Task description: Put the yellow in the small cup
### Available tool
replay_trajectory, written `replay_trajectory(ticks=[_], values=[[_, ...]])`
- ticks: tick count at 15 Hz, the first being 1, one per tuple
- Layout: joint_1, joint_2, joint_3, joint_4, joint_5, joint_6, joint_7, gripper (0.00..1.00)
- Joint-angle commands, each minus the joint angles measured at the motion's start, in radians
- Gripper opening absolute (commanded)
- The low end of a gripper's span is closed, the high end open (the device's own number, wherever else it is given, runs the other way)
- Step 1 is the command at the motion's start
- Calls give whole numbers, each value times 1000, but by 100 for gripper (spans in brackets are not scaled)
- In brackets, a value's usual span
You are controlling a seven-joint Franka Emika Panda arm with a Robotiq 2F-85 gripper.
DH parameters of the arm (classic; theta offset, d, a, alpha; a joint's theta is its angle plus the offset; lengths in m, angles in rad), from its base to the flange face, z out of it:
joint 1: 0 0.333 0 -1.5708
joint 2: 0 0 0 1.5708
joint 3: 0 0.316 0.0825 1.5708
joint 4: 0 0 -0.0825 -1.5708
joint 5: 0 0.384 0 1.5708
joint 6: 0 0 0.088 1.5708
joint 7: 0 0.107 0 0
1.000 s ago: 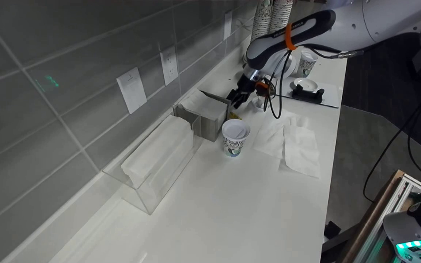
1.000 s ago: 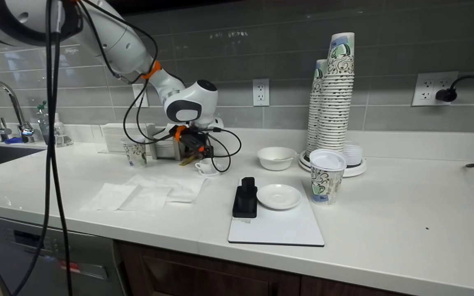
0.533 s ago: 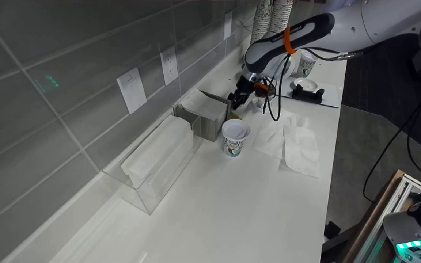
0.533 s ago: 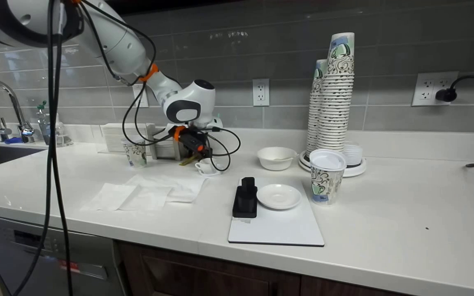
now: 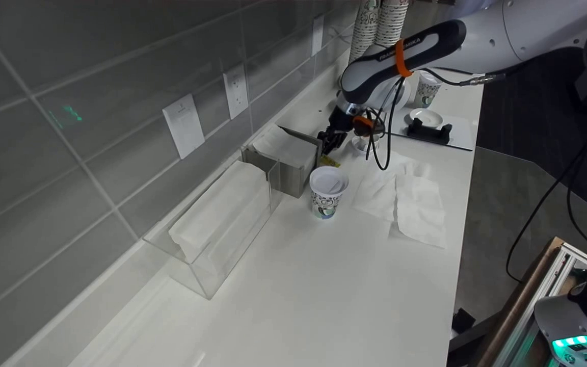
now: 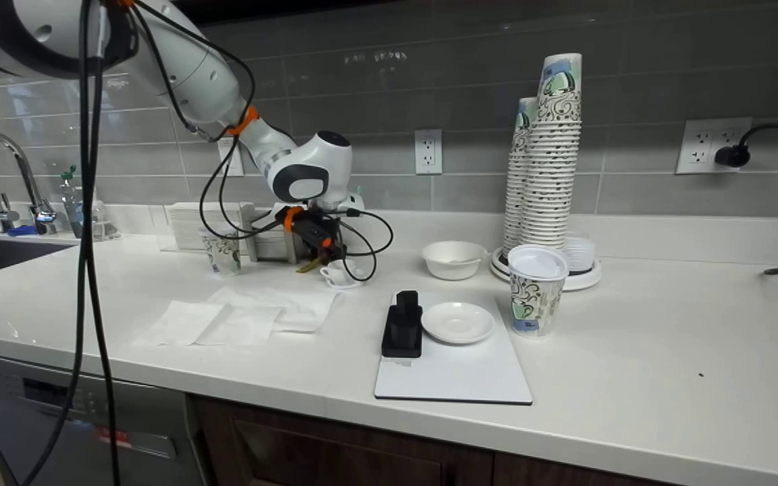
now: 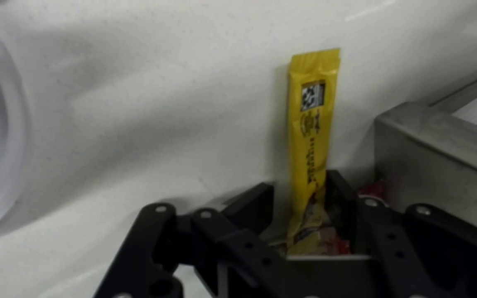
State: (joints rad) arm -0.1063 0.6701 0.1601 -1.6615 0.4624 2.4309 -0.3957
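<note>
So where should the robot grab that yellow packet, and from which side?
Probably across the middle of the yellow packet, from above, pinching its long edges: it is long and narrow, and the gray holder crowds one side.

Arm (image 6: 200,71): pale grey-white, dotted with round grey plugs (image 6: 42,32). Black panel (image 5: 451,33) lettered FRANKA EMIKA, orange band (image 5: 401,58) crossing the middle letters. Wrist (image 6: 325,157) rounded, white; black disc (image 6: 334,139), pale pad (image 6: 306,189) ringed in black. Black cables (image 6: 85,223) hang at left in an exterior view, others loop slack; silver connector (image 5: 486,77). Pincer (image 7: 299,202) black, jointed bars (image 7: 238,240), pale round screw heads (image 7: 160,209).
</note>
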Motion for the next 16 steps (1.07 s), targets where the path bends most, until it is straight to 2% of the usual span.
replay_trajectory(ticks=[1, 2, 3, 4, 6, 7, 13, 14, 16], values=[[-4, 8, 13, 5, -29, 1, 36, 29], [-4, 5, 16, 4, -27, 2, 35, 21], [-5, 2, 18, 3, -26, 1, 36, 18], [-5, 1, 20, 0, -25, 2, 35, 19], [-6, -4, 26, -1, -23, 4, 33, 8], [-7, -7, 28, -4, -21, 6, 32, 11], [-14, -54, 42, -54, -2, 57, 21, 14], [-18, -73, 48, -74, 4, 73, 17, 12], [-22, -115, 56, -118, 10, 107, 17, 2]])
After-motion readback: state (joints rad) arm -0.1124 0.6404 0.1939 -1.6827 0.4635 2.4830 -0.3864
